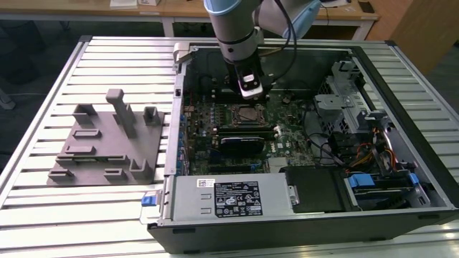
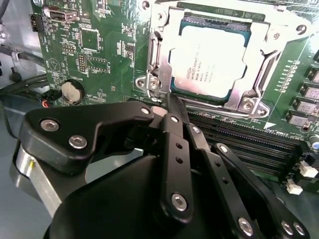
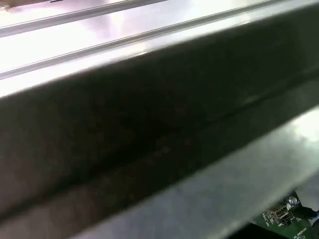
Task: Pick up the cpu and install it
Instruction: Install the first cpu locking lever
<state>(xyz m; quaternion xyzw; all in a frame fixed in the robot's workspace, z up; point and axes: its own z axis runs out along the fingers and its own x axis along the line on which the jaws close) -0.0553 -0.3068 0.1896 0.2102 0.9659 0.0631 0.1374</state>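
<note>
Lying flat and facing up, the square silver-topped cpu (image 2: 212,59) is sitting in the dark metal-framed socket (image 2: 158,59); the black gripper (image 2: 168,102) is hovering just beside it, fingers closed together, gripping nothing.

print on cpu (image 2: 208,62) top | white label (image 1: 237,199) on power supply (image 1: 188,208) | none legible

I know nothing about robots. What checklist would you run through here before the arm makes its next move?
1. The cpu lies flat inside the socket: ok.
2. The gripper is shut with nothing in it, its tips by the socket's edge: ok.
3. Socket locked down over the cpu: cannot tell.
4. The computer case is open on top, with the motherboard exposed: ok.
5. The grey plastic blocks stand outside the case, on the exterior view's left, away from the arm: ok.
</note>
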